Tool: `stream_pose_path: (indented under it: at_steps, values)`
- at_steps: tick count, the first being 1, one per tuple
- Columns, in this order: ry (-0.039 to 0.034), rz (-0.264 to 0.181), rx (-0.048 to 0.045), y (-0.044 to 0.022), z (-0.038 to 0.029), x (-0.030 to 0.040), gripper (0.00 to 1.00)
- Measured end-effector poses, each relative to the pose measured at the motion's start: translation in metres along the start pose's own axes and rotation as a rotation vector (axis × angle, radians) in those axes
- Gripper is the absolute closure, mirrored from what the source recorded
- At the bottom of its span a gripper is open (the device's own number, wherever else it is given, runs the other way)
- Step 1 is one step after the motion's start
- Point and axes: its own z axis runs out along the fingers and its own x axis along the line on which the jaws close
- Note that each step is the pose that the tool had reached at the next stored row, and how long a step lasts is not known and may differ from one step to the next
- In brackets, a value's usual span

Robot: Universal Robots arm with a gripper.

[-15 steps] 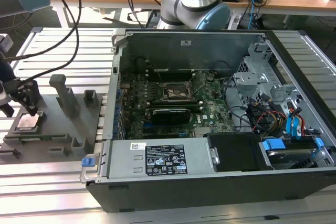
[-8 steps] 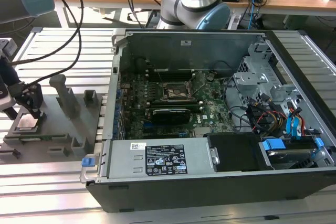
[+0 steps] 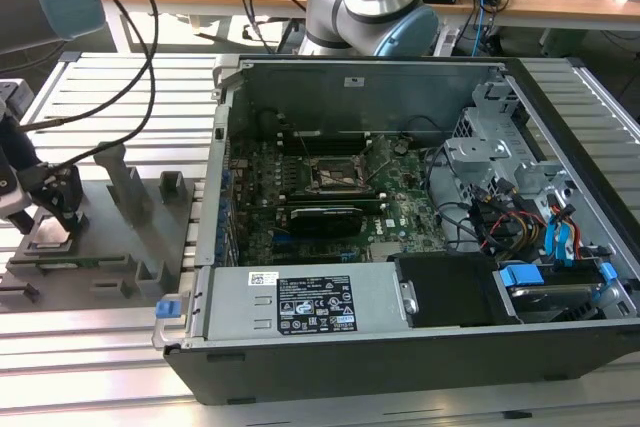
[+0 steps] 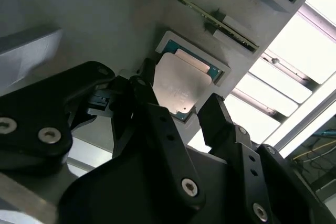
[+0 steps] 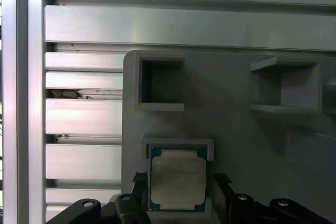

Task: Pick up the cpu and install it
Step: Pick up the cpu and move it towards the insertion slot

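Note:
The cpu, a small flat square chip with a silvery top, lies in a shallow pocket of the grey fixture. In the exterior view the cpu is at the far left, directly under my gripper. My gripper is open, and its black fingertips stand on either side of the cpu with a small gap on each side. The black-framed socket sits on the motherboard inside the open computer case.
Upright grey blocks rise from the fixture between my gripper and the case. The case wall stands at the exterior view's right of the fixture. Black cables hang over the ribbed aluminium table. Drive bays and coloured wires fill the case's right end.

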Motion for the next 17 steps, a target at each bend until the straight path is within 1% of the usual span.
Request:
stream_pose_path:
  at_steps: [2,3,5,7,9,12,17]
  values:
    - [-0.0001,-0.003,0.0080,0.0000,0.0012,0.0000,0.40]
    - [-0.0001,-0.005,0.0086,0.0000,0.0019,-0.0001,0.40]
    - [-0.0002,-0.009,0.0088,0.0001,0.0034,0.0001,0.40]
    - [-0.0012,-0.029,0.0082,0.0002,0.0046,0.0000,0.40]
    - [-0.0016,-0.029,0.0081,0.0004,0.0057,-0.0001,0.40]
    - [-0.0015,-0.029,0.0081,0.0006,0.0095,-0.0001,0.40]
    - [-0.0013,-0.028,0.0082,0.0026,0.0124,0.0000,0.40]
